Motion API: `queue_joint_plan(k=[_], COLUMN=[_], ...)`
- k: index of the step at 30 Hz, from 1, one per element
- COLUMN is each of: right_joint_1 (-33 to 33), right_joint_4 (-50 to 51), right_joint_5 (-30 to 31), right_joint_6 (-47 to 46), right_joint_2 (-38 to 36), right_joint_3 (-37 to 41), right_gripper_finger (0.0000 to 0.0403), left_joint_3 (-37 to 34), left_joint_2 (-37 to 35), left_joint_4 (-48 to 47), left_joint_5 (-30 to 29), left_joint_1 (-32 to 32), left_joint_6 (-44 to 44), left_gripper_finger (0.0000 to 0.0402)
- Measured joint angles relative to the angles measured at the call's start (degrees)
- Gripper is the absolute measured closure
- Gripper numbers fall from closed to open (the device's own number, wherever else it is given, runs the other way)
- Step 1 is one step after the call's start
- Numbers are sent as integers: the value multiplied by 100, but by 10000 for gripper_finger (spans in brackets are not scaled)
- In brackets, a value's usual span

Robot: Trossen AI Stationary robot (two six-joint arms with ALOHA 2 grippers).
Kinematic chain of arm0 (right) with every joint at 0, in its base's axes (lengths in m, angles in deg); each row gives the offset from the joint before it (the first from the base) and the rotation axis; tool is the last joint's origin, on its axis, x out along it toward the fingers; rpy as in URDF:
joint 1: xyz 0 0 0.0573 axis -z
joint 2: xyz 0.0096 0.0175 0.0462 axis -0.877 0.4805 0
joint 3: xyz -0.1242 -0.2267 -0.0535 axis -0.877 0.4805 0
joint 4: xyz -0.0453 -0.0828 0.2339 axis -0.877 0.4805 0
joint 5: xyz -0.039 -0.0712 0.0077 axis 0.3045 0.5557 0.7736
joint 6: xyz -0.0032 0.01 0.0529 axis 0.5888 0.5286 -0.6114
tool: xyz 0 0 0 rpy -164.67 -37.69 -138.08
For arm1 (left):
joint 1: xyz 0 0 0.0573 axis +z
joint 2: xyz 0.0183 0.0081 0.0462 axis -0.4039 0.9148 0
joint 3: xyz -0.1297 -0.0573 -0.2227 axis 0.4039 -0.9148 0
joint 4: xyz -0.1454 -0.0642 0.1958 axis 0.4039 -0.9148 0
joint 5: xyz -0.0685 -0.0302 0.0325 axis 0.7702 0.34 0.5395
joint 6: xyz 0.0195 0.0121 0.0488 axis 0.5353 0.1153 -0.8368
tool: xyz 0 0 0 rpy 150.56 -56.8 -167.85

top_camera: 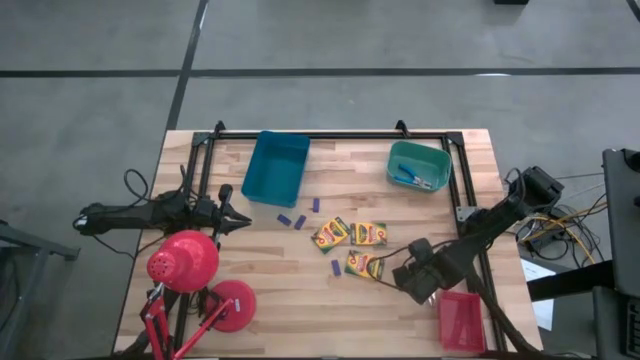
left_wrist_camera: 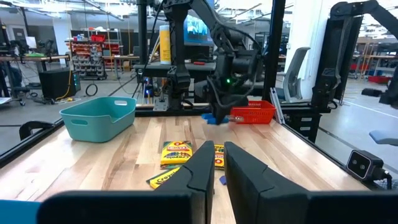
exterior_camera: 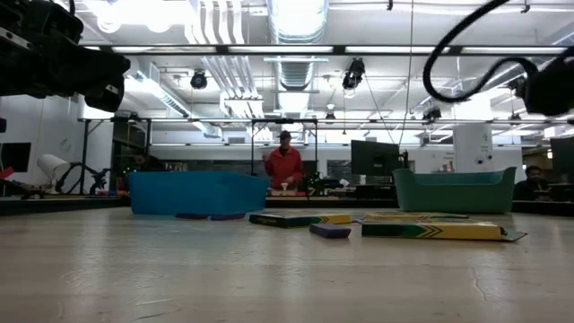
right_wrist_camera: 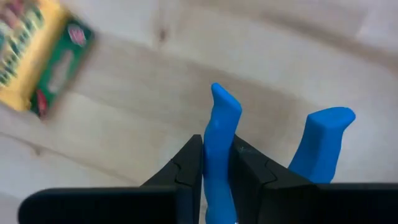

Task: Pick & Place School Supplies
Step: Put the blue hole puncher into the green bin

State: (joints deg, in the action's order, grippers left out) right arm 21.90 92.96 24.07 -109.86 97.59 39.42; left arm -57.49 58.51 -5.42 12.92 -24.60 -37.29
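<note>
A deep blue rectangular plastic tray (top_camera: 275, 166) sits by the far edge of the wooden table (top_camera: 260, 270), left of centre; nothing shows inside it. A teal plastic tray (top_camera: 418, 166) stands by the far edge toward the right corner and holds a pair of blue-handled scissors (top_camera: 408, 178). A small red plastic tray (top_camera: 461, 319) lies at the near right corner; its contents cannot be made out.

Three yellow crayon boxes with green and red print (top_camera: 352, 244) lie flat near the table's middle, close together. Tiny purple sticks (top_camera: 290, 219) are scattered just left of them, between the boxes and the blue tray. A red desk lamp (top_camera: 184, 261) with a round base stands at the near left corner, its shade overhanging the table beside the left arm.

The left gripper (top_camera: 243, 222) is held well above the table near the left edge, fingers pressed together and empty. The right gripper (right_wrist_camera: 216, 167) hangs above the table just right of the crayon boxes, beside the red tray, its fingers clamped on one handle of a second pair of blue-handled scissors (right_wrist_camera: 221, 140), lifted off the wood.
</note>
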Motion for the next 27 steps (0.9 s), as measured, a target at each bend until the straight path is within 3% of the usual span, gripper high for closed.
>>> queue_joint_plan(k=[7,13,20,27], right_joint_1=[55,571,1478,2721], right_joint_4=[1544,2783,3448,3447], right_joint_5=[808,989,1941,1992], right_joint_6=[245,1373,3944,5658], right_joint_2=[-504,-761,-804,-935], right_joint_3=[-574,-1248,-1894,-2053], right_gripper_finger=[351,351,351,351], left_joint_3=[0,0,0,0], left_joint_2=[-1,0,1,0], left_joint_4=[1,1,1,1], left_joint_5=[0,1,1,0], left_joint_1=[-1,-2,-2,-1], left_joint_6=[0,0,0,0], left_gripper_finger=[361,362,360,361])
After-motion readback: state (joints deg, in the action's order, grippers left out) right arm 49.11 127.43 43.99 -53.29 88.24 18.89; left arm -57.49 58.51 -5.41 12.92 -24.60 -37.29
